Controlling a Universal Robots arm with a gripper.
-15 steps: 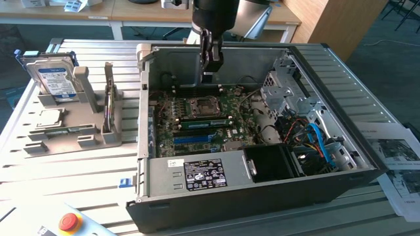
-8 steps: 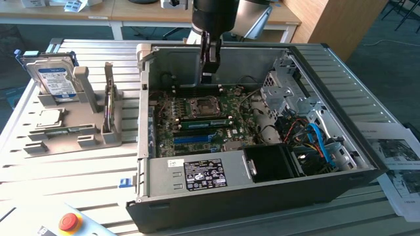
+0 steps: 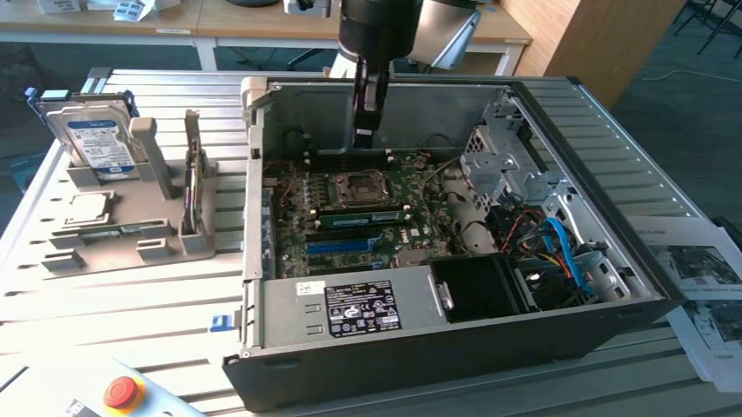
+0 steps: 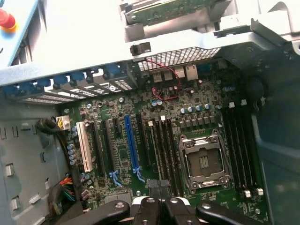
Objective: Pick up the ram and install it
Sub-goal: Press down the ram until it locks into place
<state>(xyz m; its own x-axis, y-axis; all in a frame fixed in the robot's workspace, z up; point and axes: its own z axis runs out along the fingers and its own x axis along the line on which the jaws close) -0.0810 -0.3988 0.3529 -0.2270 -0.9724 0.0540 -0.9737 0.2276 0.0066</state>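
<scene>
A long green ram stick (image 3: 364, 217) sits along a slot of the motherboard (image 3: 347, 248), between the empty processor socket (image 3: 354, 188) and the blue slot. My gripper (image 3: 365, 139) hangs inside the open computer case, above the socket and the far slots, apart from the stick. In the wrist view the gripper (image 4: 159, 185) looks shut, with nothing seen between the fingers, over the dark slots (image 4: 161, 150) next to the socket (image 4: 205, 161). A second green board edge (image 4: 173, 9) rests in the grey holder outside the case, seen as a thin upright strip (image 3: 191, 169).
The grey holder (image 3: 116, 234) at the exterior view's left carries a blue-labelled hard drive (image 3: 99, 143) and a square silver processor chip (image 3: 87, 208). Case walls (image 3: 249, 174), a drive cage (image 3: 510, 165) and blue cables (image 3: 568, 252) surround the board. A red stop button (image 3: 122, 391) sits near the front.
</scene>
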